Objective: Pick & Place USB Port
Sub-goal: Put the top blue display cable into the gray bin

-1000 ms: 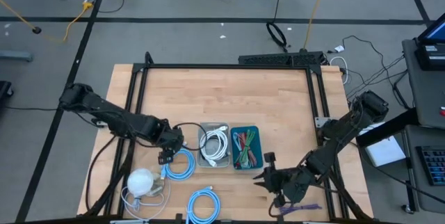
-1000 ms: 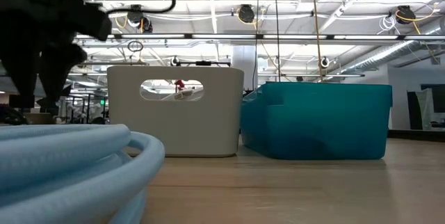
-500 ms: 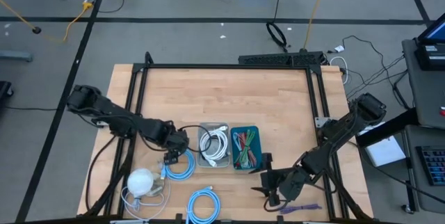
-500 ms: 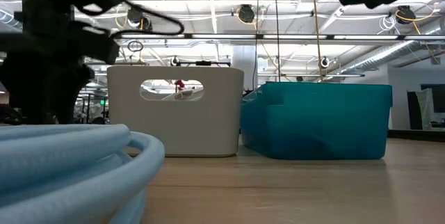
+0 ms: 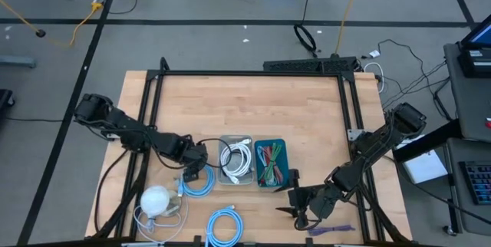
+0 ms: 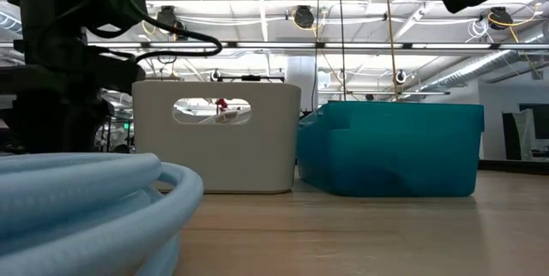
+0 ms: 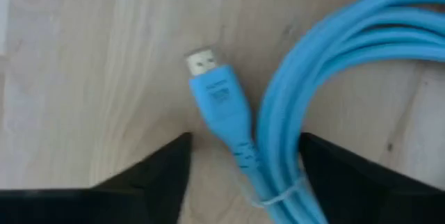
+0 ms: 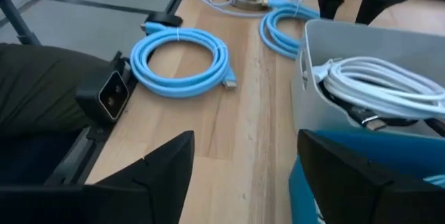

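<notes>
A light-blue coiled USB cable [image 5: 201, 182] lies flat on the wooden table, left of the white bin [image 5: 222, 172]. Its plug [image 7: 217, 99] with the metal tip [image 7: 201, 59] lies beside the coil [image 7: 334, 57]. My left gripper [image 7: 245, 140] points down just above it, open. One finger stands on each side of the plug's cord, and neither touches it. In the high view that gripper [image 5: 190, 175] is over the coil's left edge. My right gripper [image 5: 294, 195] hovers open and holds nothing, near the teal bin's near right corner [image 5: 282, 182].
The white bin [image 8: 361, 43] holds a white cable [image 8: 389, 85]. The teal bin [image 6: 390, 147] beside it holds coloured cables. A second blue coil [image 5: 226, 224] and a white round device [image 5: 156, 199] with its cord lie near the front edge. A black frame [image 5: 253, 73] borders the table.
My left gripper has come straight down toward the blue coil and its plug, still open and pointing down. My right arm has sunk a little and now shows at the top of the low view. The cables and bins have stayed put.
</notes>
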Controlling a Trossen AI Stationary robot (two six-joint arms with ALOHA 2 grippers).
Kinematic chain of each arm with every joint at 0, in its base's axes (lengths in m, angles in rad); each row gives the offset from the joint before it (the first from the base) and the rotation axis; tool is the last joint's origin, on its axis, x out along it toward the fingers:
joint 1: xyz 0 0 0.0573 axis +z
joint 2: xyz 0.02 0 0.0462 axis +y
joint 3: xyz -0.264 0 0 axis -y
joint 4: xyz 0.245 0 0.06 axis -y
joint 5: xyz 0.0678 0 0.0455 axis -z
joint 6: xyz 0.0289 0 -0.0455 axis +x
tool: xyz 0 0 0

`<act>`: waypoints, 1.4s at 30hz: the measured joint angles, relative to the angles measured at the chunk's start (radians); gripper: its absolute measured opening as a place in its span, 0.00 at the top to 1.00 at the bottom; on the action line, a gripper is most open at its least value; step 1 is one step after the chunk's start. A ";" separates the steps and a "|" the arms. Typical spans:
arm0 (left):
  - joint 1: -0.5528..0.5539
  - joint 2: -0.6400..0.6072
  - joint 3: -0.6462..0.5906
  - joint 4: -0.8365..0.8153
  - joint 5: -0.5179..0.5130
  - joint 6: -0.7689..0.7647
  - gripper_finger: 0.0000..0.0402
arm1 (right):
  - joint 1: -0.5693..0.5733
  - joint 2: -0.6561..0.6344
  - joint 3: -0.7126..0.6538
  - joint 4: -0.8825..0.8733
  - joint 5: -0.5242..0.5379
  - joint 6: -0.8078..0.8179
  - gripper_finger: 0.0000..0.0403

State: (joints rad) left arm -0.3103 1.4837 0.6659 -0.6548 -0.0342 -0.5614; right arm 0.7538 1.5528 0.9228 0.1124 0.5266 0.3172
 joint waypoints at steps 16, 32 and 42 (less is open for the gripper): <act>0.002 -0.138 0.054 -0.199 -0.223 -0.083 0.88 | 0.001 0.000 0.000 0.046 0.055 -0.035 0.42; 0.074 -0.451 0.141 0.260 -0.291 -0.111 0.88 | 0.001 0.000 -0.003 0.053 0.147 -0.086 0.47; 0.164 -0.157 0.141 0.511 -0.147 -0.068 0.88 | -0.009 0.000 -0.148 0.349 0.156 -0.147 0.47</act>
State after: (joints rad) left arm -0.1464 1.3264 0.8066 -0.1434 -0.1815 -0.6296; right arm 0.7444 1.5528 0.7749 0.4614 0.6825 0.1704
